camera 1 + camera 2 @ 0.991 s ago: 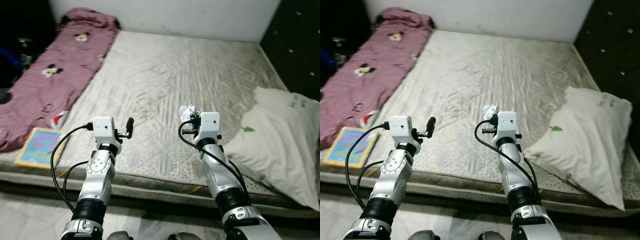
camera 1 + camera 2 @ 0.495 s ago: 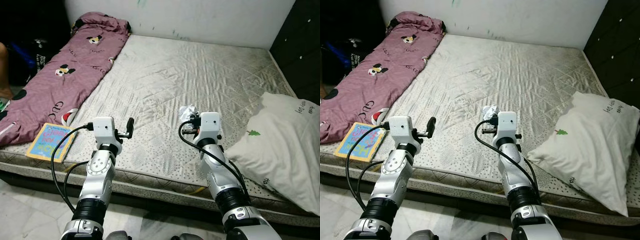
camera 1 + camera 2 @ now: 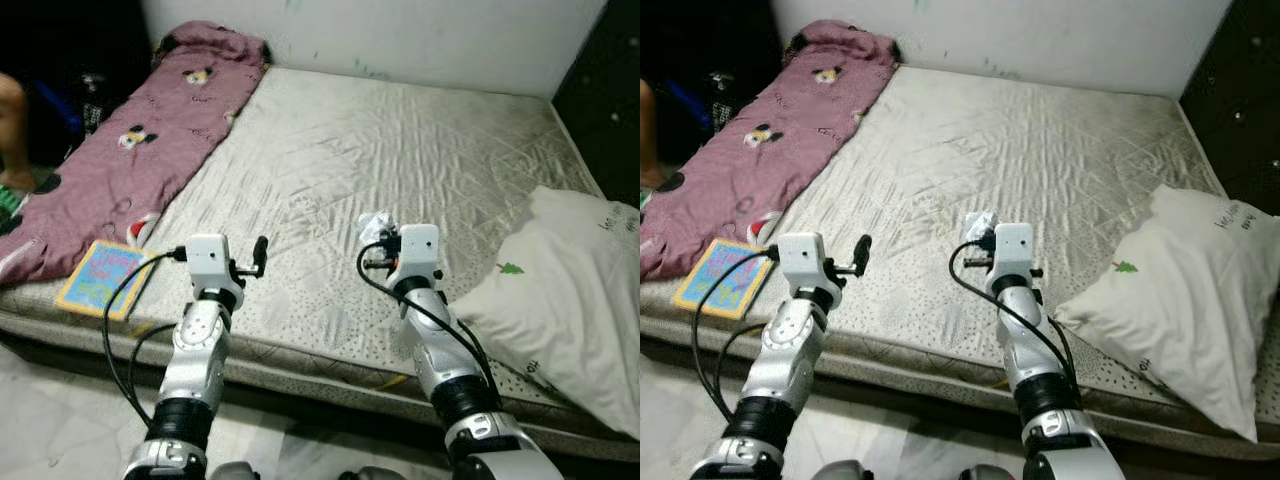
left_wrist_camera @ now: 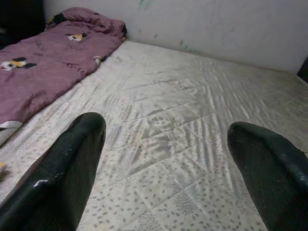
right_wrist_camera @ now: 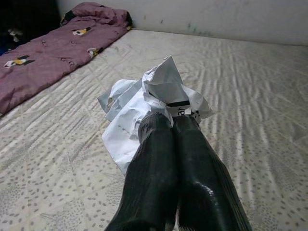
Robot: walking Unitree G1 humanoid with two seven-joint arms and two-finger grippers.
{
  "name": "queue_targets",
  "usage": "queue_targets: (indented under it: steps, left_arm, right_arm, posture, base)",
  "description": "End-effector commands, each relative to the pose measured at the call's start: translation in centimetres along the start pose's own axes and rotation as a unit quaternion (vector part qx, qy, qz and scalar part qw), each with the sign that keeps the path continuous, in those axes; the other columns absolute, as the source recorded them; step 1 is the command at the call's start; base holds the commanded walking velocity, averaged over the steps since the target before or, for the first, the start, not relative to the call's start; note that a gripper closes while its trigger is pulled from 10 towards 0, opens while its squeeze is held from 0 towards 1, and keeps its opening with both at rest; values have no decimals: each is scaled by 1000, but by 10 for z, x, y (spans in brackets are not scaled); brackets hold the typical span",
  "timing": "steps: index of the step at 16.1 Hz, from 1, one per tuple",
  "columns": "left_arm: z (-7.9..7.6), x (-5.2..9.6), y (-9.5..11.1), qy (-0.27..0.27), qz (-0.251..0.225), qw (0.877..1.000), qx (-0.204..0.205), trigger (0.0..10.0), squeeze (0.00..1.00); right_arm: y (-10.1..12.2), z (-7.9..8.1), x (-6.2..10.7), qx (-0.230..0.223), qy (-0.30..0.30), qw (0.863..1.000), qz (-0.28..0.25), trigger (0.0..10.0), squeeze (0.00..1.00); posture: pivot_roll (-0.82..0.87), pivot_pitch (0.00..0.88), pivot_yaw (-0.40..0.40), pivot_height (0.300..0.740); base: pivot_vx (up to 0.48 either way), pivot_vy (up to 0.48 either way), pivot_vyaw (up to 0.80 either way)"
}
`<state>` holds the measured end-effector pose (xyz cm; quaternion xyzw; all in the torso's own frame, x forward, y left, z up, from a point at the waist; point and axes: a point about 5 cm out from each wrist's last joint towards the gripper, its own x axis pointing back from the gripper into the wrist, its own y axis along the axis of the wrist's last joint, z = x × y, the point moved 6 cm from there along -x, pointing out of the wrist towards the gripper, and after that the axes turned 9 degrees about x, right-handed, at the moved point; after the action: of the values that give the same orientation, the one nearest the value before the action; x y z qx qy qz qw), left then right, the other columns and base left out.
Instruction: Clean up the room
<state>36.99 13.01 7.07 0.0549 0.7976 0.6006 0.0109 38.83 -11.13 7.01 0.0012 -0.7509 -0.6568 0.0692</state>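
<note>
The right gripper (image 5: 171, 126) still hangs over the near edge of the mattress (image 3: 420, 150), its fingers pressed together on a crumpled white paper (image 5: 149, 98) that bunches at their tips. The left gripper (image 4: 166, 159) stays level beside it, fingers spread wide with nothing between them. The camera has shifted since half a second ago: the maroon blanket (image 3: 140, 140) at ten o'clock and the colourful book (image 3: 103, 278) at nine o'clock sit slightly farther right in the frame. The white pillow (image 3: 560, 290) lies at three o'clock.

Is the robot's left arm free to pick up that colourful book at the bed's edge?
Probably yes. The left gripper is open and holds nothing, and the book lies uncovered on the mattress to its left, though the arm would likely need to swing or step over.
</note>
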Motion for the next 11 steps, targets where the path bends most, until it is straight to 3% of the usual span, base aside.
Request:
queue_targets:
  steps: [1,11]
  left_arm:
    - [0,0,-2,0,5,1000,1,10000,0]
    - [-1,0,-3,1,6,1000,4,10000,0]
  right_arm:
    - [0,0,-1,-2,3,1000,2,10000,0]
    - [-1,0,-1,1,3,1000,5,10000,0]
  posture:
    - [80,0,-27,740]
    - [77,0,-28,740]
  base:
    - [0,375,0]
    - [0,361,0]
